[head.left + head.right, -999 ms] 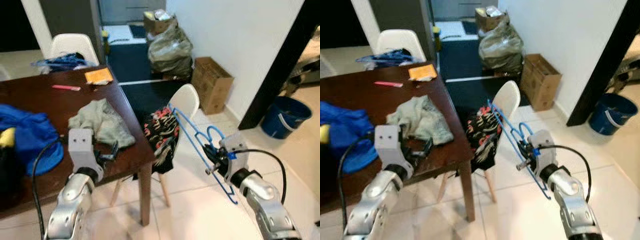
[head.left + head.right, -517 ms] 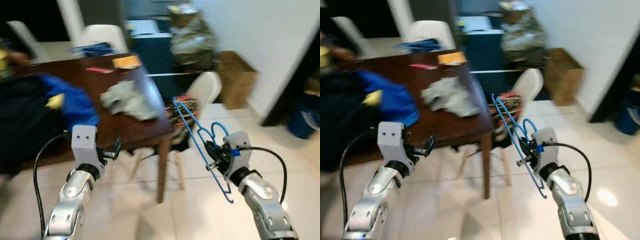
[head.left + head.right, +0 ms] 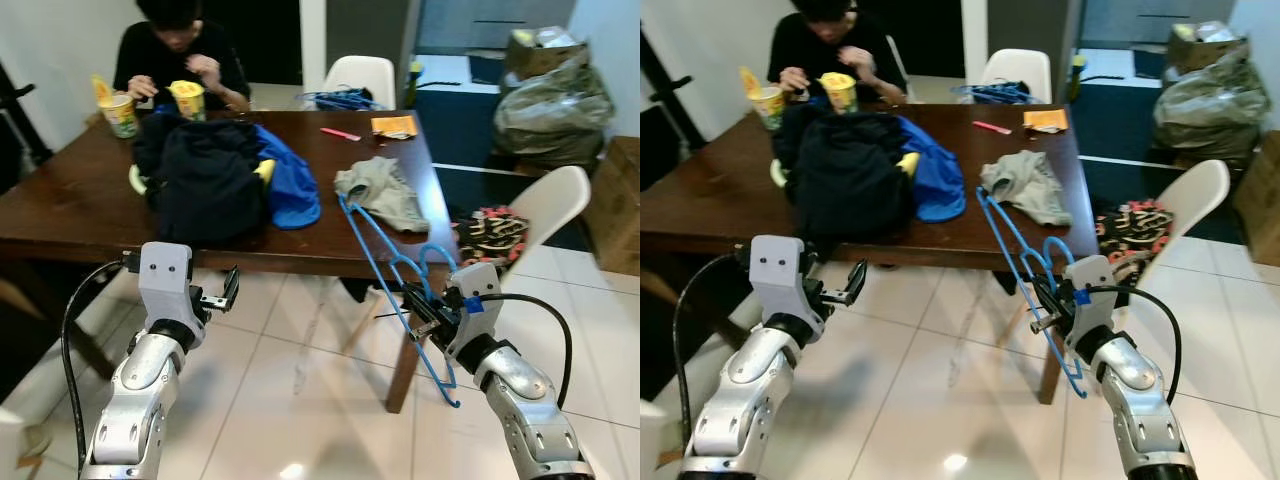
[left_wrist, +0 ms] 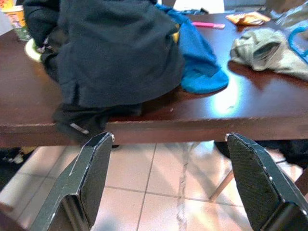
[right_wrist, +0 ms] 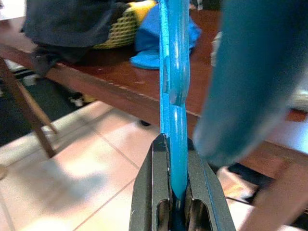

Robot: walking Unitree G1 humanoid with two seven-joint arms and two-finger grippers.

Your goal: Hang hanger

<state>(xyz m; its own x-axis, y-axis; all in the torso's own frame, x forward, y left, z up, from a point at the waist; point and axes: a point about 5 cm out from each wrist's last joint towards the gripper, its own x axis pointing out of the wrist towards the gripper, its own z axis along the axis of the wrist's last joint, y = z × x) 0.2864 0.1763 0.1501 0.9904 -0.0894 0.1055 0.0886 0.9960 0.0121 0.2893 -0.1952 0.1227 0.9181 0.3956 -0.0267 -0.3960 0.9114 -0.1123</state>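
While a rail is sought | blue hanger (image 3: 400, 285) is pinched in right gripper (image 3: 428, 318) jaws, before the desk (image 3: 60, 205) edge | left gripper (image 4: 168, 178) jaws wide, empty | hanger should be kept clear of desk.

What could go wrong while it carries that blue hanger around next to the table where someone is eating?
The right gripper pinches the blue hanger on a thin bar, so it might twist or slip out. The hanger's long upper end reaches over the table edge near the grey cloth; a turn could snag it. A person sits at the far side, so swinging wide seems unwise.
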